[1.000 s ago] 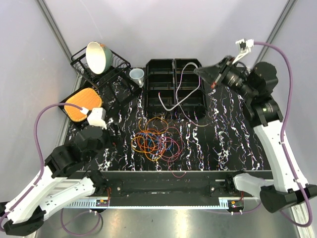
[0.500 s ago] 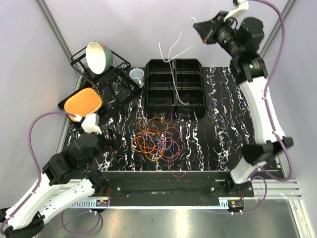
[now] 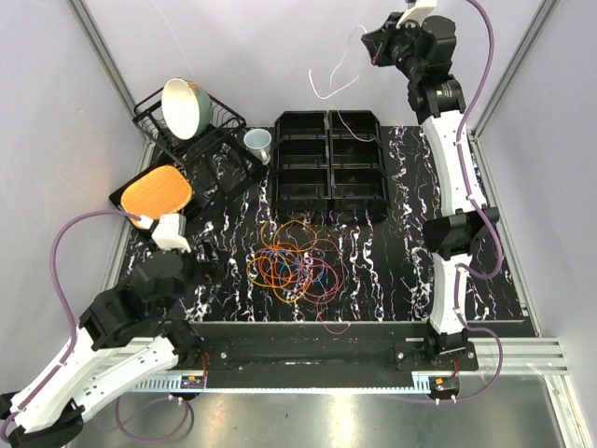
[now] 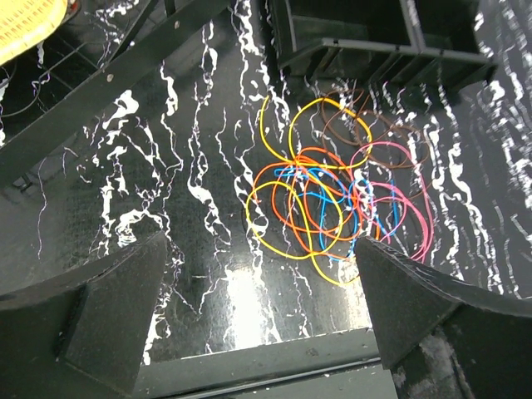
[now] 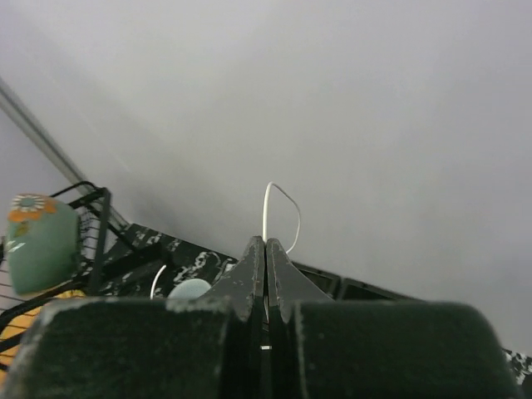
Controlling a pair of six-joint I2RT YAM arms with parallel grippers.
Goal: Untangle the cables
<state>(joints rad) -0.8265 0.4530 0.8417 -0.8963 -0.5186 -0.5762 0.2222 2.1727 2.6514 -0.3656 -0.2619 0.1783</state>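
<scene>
A tangle of thin orange, yellow, red, blue and purple cables lies on the black marbled table in front of the tray. The left wrist view shows the same tangle of cables ahead of my left gripper, which is open and empty, low over the near-left table. My left gripper sits left of the tangle. My right gripper is raised high at the back, shut on a white cable that hangs loose in the air. That white cable loops out of my shut right gripper.
A black compartment tray stands behind the tangle, with the loose end of the held white cable hanging over a back compartment. At the back left are a wire rack with a green bowl, a pale cup and an orange plate.
My right arm has swung up and back with the white cable, lifting it higher into the air. The left arm has drawn back slightly toward the near left.
</scene>
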